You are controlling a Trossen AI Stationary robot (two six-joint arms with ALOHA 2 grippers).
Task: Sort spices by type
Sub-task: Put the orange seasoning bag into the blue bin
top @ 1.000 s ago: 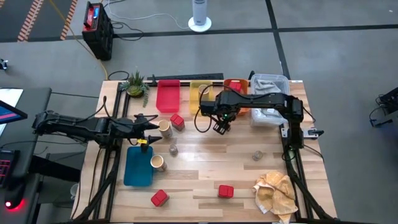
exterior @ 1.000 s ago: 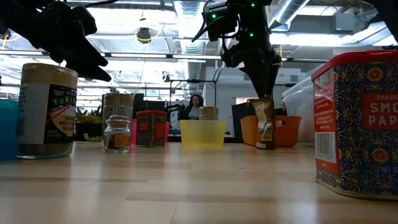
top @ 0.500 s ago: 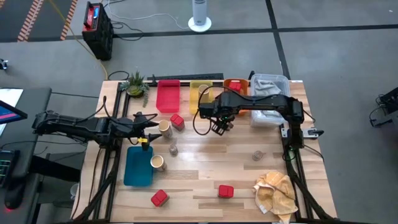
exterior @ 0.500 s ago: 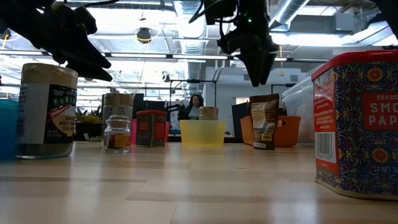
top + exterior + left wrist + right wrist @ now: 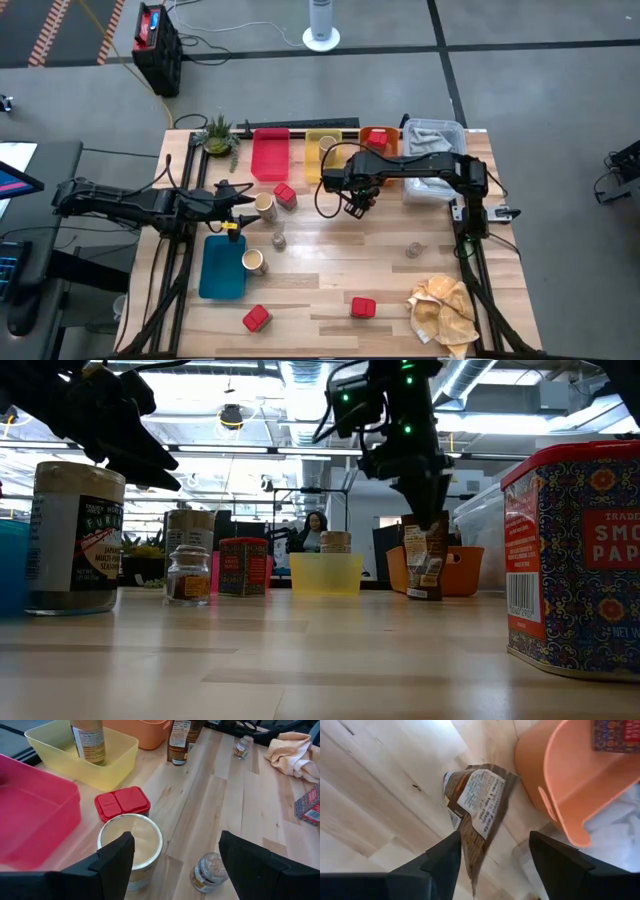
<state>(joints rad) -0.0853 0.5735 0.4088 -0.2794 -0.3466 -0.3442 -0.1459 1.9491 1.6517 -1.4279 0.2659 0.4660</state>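
Left gripper, arm extended level from the table's left edge, fingers spread and empty above a tan cylinder beside a red tin. Right gripper, angled downward, fingers parted and empty over a brown spice pouch near the orange tray.

One camera hangs high and looks straight down on the whole wooden table. One sits at table height, very near a red tin at its 3 o'clock, and looks level into the room. The left wrist camera looks down and forward, close to a tan can. The right wrist camera looks down, very close, on a brown packet, probably the packet in the low view.
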